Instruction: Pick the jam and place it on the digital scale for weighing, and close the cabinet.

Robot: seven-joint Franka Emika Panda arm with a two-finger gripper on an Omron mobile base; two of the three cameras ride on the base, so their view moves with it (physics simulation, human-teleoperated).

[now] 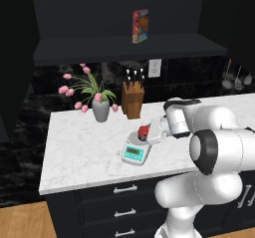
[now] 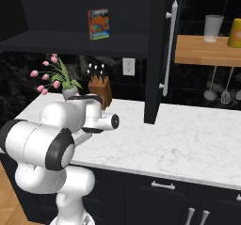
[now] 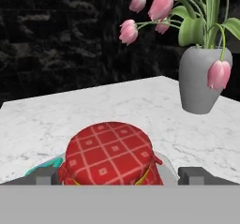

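The jam (image 3: 108, 155), a squat jar with a red checked top, sits on the round grey plate of the digital scale (image 1: 134, 153), whose teal front faces the counter's front edge. In the left base view the jam (image 1: 143, 132) shows as a small red spot on the plate. My gripper (image 3: 119, 176) reaches low over the scale from the right, its fingertips (image 3: 44, 176) standing on either side of the jar with small gaps, open. My gripper (image 1: 149, 135) is right beside the jar. The black cabinet (image 1: 124, 13) above stands open, its door (image 2: 157, 54) swung out over the counter.
A grey vase of pink tulips (image 1: 100, 107) and a wooden knife block (image 1: 132, 98) stand behind the scale. A colourful red box (image 1: 140, 26) is on the cabinet shelf. A wooden shelf (image 2: 202, 50) with a cup, and hanging utensils, lie at the right. Dark drawers run below the marble counter (image 1: 79, 152).
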